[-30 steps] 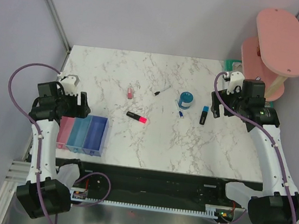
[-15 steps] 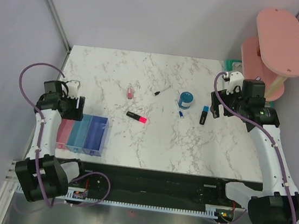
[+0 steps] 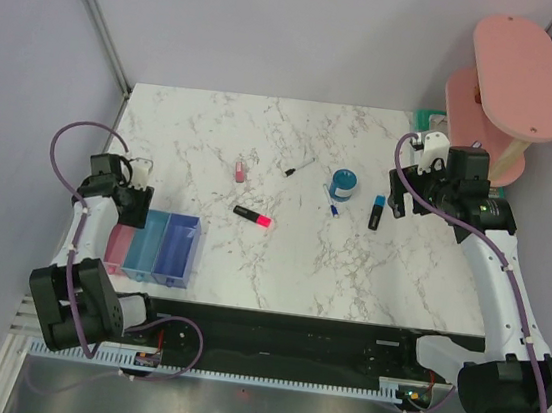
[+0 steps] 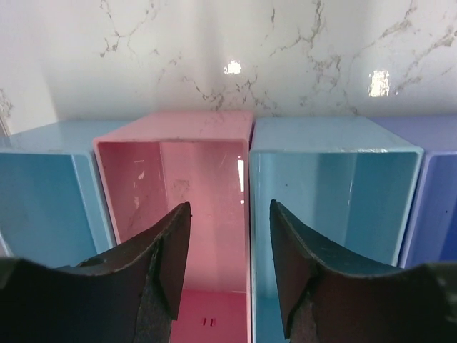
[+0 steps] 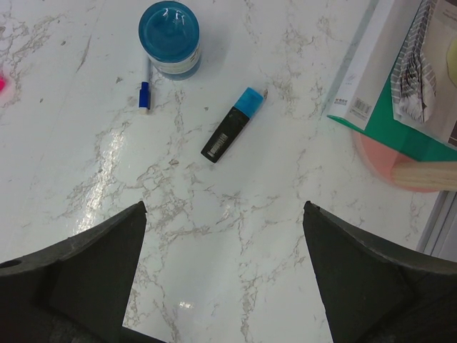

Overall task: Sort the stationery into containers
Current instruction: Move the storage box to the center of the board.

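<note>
Over pink tray (image 4: pixel 171 143)'s rim, left gripper (image 4: pixel 228 214); bare marble (image 5: pixel 214 236) around blue-ended highlighter (image 5: pixel 230 134)

Left arm (image 3: pixel 86 234) and right arm (image 3: pixel 497 279): white links, black joints, black bases (image 3: pixel 505 391) at six o'clock, a purple cable (image 3: pixel 60 135) looping off each, matte black fingers (image 4: pixel 161 271).

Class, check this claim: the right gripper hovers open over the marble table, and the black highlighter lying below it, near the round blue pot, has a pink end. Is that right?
Not quite. The right wrist view shows the black highlighter has a blue end, not pink. The rest stands: the right gripper hovers open over the marble table, the highlighter near the round blue pot.
</note>
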You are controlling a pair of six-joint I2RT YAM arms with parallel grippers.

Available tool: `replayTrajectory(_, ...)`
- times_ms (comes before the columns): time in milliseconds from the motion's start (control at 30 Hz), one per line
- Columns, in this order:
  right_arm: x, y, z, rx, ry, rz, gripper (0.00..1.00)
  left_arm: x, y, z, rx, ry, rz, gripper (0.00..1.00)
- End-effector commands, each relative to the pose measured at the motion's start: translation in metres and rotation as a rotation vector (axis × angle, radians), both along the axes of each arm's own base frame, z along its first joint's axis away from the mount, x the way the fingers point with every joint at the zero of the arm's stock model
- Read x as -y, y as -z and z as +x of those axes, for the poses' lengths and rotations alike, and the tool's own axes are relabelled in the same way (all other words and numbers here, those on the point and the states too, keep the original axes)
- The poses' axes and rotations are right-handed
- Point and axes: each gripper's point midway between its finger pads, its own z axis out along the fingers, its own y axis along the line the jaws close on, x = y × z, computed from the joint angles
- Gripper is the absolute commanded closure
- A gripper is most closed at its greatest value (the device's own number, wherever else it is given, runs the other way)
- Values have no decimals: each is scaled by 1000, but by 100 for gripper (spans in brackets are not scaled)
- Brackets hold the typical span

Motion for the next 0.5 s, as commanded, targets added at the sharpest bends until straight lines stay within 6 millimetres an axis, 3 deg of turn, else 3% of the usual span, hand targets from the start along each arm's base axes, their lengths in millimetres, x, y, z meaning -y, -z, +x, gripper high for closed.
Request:
replayTrajectory(0,-3,-11,4,37,-24,6,2,-10,5,12,16,23,47,46)
replayTrajectory(33,-3,-10,5,36,-25,8,2,-11,8,12,9,23,45,47)
replayTrajectory(367,-4,-7,3,29,-34,10,2,-12,25,17,-30,13,27,90)
replayTrajectory(467,-4,-7,3,31,-34,6,2,-12,25,21,-27,7,20,98)
